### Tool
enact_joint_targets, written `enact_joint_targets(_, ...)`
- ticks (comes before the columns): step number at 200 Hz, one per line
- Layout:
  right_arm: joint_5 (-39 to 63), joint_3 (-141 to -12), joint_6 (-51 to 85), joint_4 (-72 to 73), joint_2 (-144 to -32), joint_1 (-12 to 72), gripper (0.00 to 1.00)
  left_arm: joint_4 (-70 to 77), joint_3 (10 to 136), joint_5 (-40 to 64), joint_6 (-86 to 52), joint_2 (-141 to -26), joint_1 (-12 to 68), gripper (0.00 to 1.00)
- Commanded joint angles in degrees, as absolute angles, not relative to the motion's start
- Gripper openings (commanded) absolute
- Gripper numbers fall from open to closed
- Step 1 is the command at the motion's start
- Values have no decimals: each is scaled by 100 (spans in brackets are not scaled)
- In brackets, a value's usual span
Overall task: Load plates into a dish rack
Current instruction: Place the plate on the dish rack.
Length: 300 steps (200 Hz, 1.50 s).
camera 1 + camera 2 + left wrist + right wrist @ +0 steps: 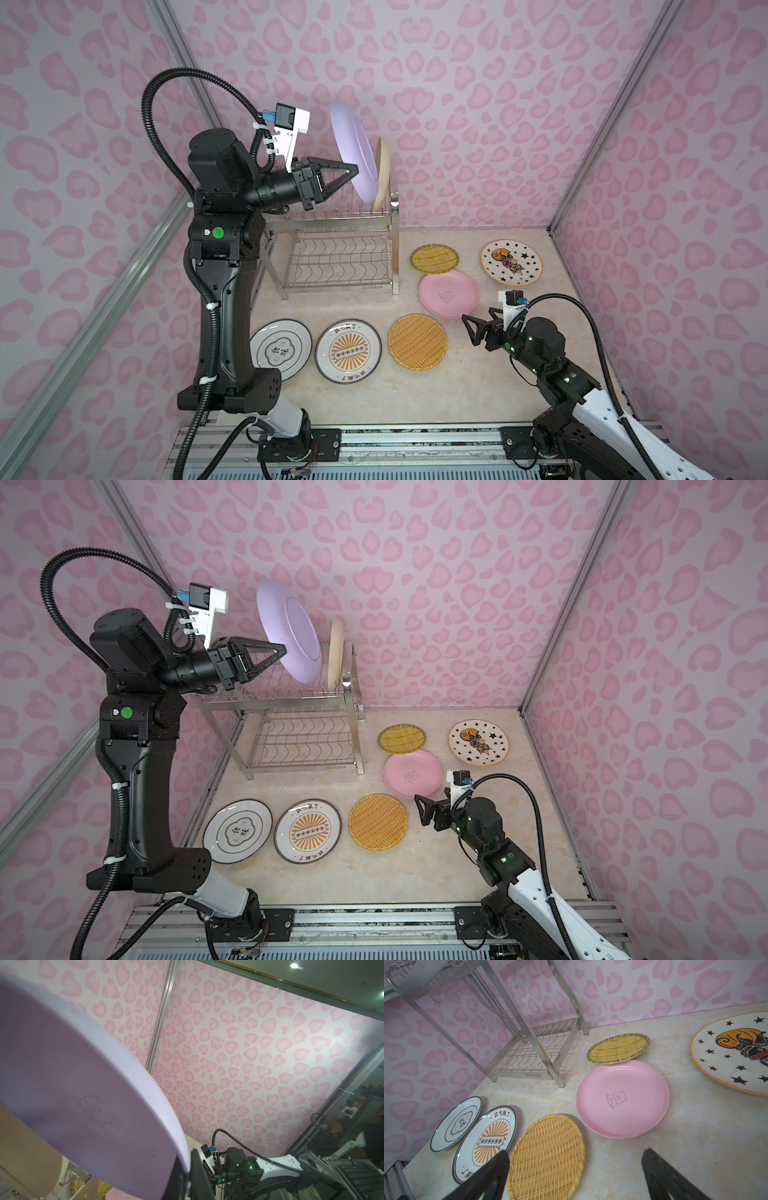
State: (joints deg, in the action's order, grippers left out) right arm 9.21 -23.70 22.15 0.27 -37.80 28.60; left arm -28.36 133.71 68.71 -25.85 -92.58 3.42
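L gripper (354,170) is clamped on the rim of the lilac plate (353,145), holding it on edge and tilted over the top tier of the dish rack (332,266), which sits approx 11 o'clock on the table (478,395) in both top views; the plate's low edge is still well above the prongs, so it's not seated yet; cream plate (382,174) stands in the prongs just beside it, at the rack's 3 o'clock end; R gripper (470,330) hangs at approx 4 o'clock w/ jaws spread wide, gripping nothing, near the pink plate (449,293); the rest lie flat: green-rim woven plate (434,257) touching the pink one at its 12; star plate (512,262) at 2 o'clock; yellow woven plate (417,341), sunburst plate (348,351) and dark-rim plate (282,349) in a row from 6 to 8 o'clock.
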Motion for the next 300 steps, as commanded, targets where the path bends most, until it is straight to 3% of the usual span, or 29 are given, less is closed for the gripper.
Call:
enact_joint_targets(1,913,-2478,2097,-645,-3612,2857,100,-2082,13462,7753,-2461,-9496,148,4)
enact_joint_targets(87,826,-2206,2382,-924,-3516,2859,100,-1505,13330,8587,-2367,-10206,-608,6)
enact_joint_targets(223,839,-2412,2524,-285,-4543,3030,100,2768,13359,9109,-5982,-11531,-829,3)
enact_joint_targets(300,614,-2494,2574,-4,-4986,3358,100,3592,12902,9180,-6642,-11702,-881,3)
